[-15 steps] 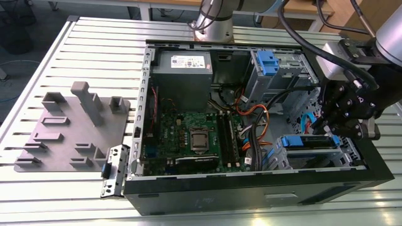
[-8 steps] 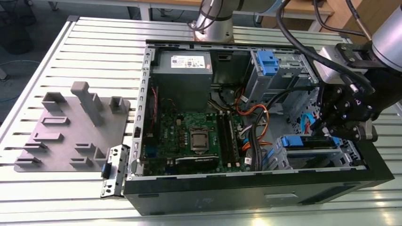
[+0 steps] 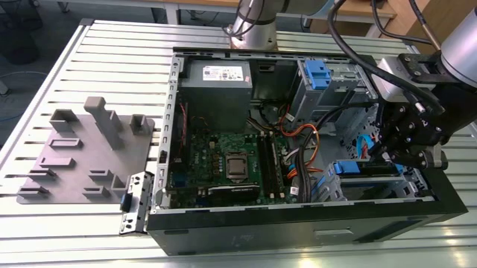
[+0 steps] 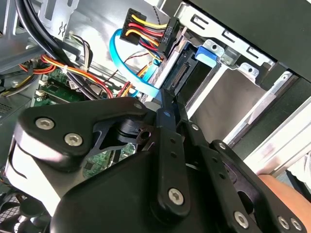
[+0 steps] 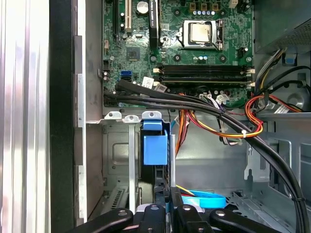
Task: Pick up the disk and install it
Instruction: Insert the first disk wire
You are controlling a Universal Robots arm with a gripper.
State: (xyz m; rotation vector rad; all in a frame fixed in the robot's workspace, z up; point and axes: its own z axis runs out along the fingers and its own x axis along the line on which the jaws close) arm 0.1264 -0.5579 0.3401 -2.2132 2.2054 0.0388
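Note:
The disk [image 5: 154, 171] stands on edge in the lower drive bay of the open computer case [image 3: 298, 226], its blue rail tab [image 5: 154, 148] toward the motherboard. In the second wrist view the disk's connector end [image 4: 187, 73] and blue tab [image 4: 206, 51] sit in the metal bay. The exterior view has the blue rail [image 3: 350, 167] at the case's near right corner. My gripper [image 3: 391, 162] hangs right over that bay. Its two black fingers [image 4: 165, 114] lie together with nothing between them, the tips [image 5: 167, 194] at the disk's end.
A grey power-supply box [image 3: 216, 72] fills the case's far corner. A bare blue bracket [image 3: 316, 75] sits in the upper bay. Cable bundles [image 5: 204, 109], a blue data cable [image 4: 124, 60] and a power plug [image 4: 148, 31] crowd the bay. A grey fixture plate [image 3: 82, 151] lies outside.

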